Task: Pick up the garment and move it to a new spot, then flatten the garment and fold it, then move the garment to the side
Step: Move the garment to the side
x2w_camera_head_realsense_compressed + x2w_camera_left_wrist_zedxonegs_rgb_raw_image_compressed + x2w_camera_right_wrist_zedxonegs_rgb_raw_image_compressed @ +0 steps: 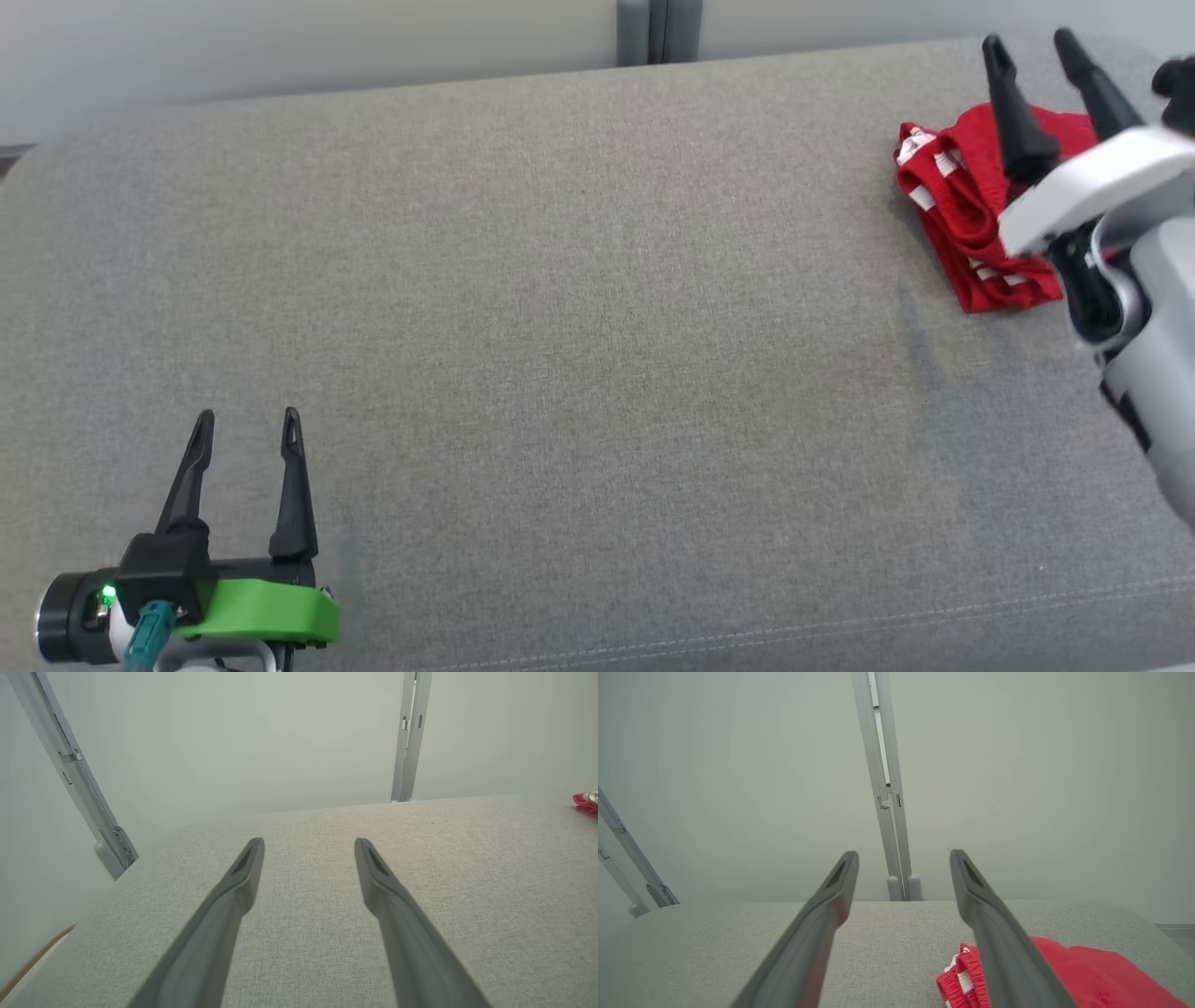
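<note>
Wide grey woven-fabric cushioned surface (560, 327), rounded at its far edge, with a stitched seam (840, 625) along its near edge. Plain off-white wall panels (327, 37) stand behind. Grey metal upright post (658, 28) sits between the panels. Lighting is even and soft.

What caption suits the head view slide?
Right gripper open over the red garment at far right of the grey surface; left gripper open at lower left.
</note>
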`<state>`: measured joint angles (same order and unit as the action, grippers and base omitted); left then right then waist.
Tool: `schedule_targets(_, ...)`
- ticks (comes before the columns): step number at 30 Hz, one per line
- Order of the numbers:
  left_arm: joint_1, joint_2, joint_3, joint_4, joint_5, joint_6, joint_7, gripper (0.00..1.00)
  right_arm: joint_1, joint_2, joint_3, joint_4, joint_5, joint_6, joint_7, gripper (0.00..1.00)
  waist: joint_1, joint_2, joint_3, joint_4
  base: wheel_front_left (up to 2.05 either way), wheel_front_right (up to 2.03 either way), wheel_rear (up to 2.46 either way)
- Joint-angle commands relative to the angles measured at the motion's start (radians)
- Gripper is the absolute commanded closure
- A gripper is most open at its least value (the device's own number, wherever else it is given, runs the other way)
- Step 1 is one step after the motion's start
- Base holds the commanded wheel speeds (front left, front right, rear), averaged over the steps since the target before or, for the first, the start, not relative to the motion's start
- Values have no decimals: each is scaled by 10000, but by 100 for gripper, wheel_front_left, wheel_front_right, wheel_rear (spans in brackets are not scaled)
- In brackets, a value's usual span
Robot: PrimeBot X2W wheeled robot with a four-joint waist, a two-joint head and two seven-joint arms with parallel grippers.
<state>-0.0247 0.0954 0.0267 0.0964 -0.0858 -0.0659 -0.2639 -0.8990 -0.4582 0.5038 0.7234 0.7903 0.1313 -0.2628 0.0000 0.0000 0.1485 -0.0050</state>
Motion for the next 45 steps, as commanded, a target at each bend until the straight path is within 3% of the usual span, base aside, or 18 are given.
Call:
schedule_targets(1, 159, -7, 79, -56, -74, 87, 8, 0, 692, 161, -499, -408, -487, -11, -20, 0, 0, 0, -284, 102, 0, 0, 0)
schedule_targets(10, 538, -55, 275, -203, -53, 149, 8, 0, 3586, 1461, -3080, -2567, -2649, -7, -22, 0, 0, 0, -536, 282, 0, 0, 0)
schedule_targets(28, 930, -191, 430, -160, -52, 300, 8, 0, 6927, 3309, -4498, -4875, -5289, -7, -22, 0, 0, 0, -1094, 354, 0, 0, 0)
schedule_targets(45, 1447, -303, 331, 94, -277, 181, 8, 0, 8400, 3857, -5024, -5649, -6566, -7, 187, 0, 0, 0, -1710, 176, 0, 0, 0)
